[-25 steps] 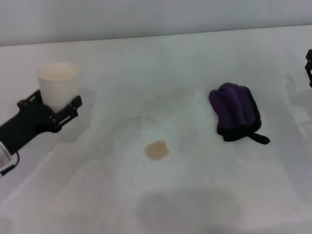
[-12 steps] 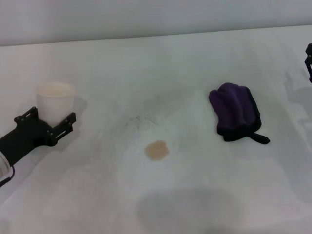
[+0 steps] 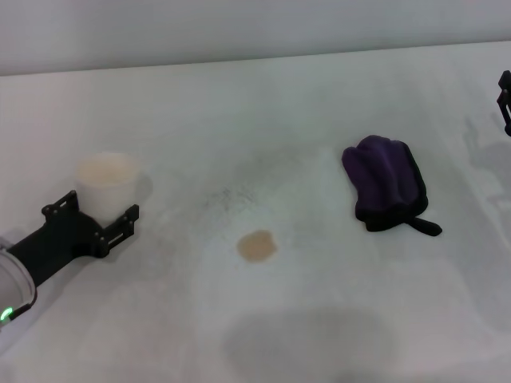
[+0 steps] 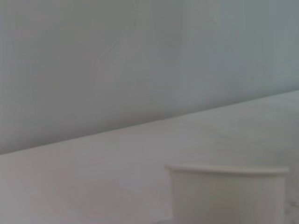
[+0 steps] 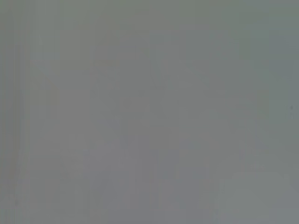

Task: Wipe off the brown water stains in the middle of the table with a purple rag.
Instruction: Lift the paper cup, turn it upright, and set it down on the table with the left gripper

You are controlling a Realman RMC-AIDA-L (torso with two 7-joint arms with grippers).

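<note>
The table (image 3: 263, 112) is a broad white surface with faint grey speckled smudges near its middle. The head view takes in the whole layout. The left wrist view shows only a strip of tabletop (image 4: 93, 154), a grey wall behind it and the upper part of the paper cup (image 4: 229, 193). The right wrist view is a uniform grey field with no object identifiable.

The left gripper (image 3: 94, 217) reaches in from the robot's left near corner, black body low over the table. Its two fingers stand spread, one on either side of the cup base. Whether they press on the cup wall cannot be told.

The right gripper (image 3: 505, 100) shows only as a black sliver at the far right edge of the head view, well apart from everything. Its finger state cannot be told.

The purple rag (image 3: 385, 183) lies bunched on the table, right of centre, with black edging and a short black tab pointing to the near right. No gripper touches it.

The paper cup (image 3: 108, 183) stands upright on the left. Its contents cannot be made out.

The brown water stains (image 3: 256, 246) are one small tan blotch near table centre, between cup and rag, nearer the rag, touching neither.
</note>
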